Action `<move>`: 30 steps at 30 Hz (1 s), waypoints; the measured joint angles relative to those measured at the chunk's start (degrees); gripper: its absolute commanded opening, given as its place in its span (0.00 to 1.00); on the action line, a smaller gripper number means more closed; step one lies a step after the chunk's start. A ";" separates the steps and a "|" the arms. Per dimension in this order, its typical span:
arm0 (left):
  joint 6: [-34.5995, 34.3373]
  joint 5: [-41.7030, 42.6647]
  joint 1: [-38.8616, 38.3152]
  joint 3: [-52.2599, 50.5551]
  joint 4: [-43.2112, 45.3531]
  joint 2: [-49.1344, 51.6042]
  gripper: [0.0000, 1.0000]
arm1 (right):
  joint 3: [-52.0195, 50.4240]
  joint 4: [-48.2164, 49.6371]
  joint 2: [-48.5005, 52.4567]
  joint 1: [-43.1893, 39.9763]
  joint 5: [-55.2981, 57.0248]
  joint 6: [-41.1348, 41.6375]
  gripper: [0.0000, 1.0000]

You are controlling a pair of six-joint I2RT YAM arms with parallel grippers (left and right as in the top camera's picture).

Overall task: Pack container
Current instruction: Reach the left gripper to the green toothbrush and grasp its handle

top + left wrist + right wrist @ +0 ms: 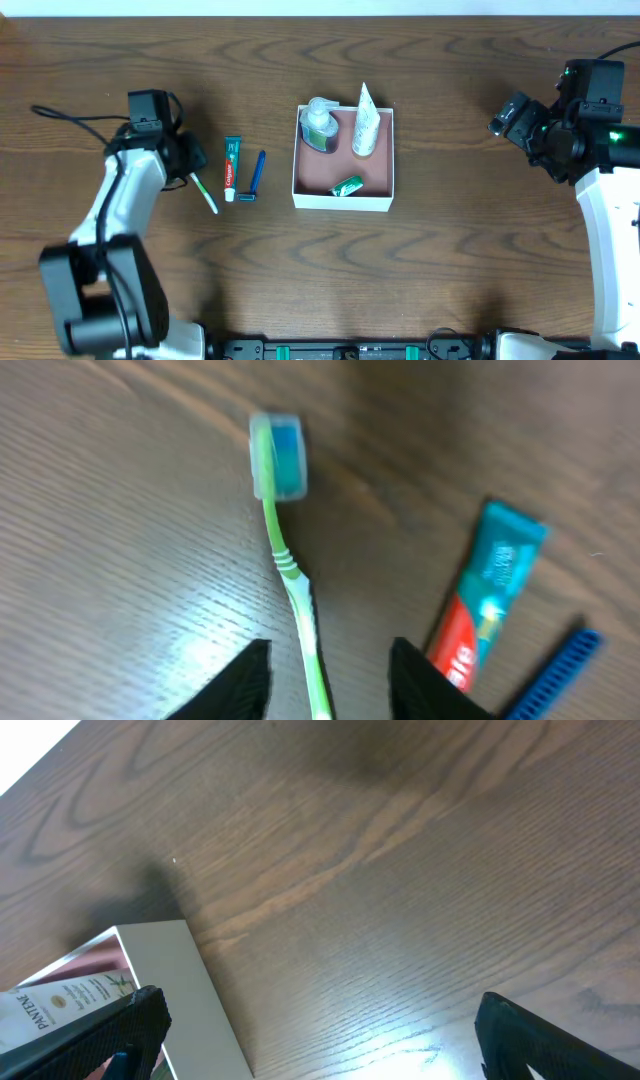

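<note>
While the left pincer (pixel 328 650) gapes astride the toothbrush (pixel 278 460), its handle end cropped, the right pincer (pixel 318 1005) hangs released.

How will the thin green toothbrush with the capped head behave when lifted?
Being slim, the thin green toothbrush is probably light and stiff. It may tip head-down, since the left hand straddles its handle far from the head.
</note>
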 measured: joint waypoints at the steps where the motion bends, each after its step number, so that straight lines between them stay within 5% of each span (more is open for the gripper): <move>1: -0.83 -0.02 0.00 -0.02 0.31 1.97 0.43 | 0.00 0.02 0.00 0.00 0.00 0.00 0.99; 16: -3.41 -2.29 0.00 -0.07 1.84 7.96 0.42 | 0.00 0.00 0.00 0.00 0.00 0.00 0.99; 30: -3.08 -3.48 0.00 0.02 1.75 9.09 0.10 | 0.00 0.00 0.00 0.00 0.00 0.00 0.99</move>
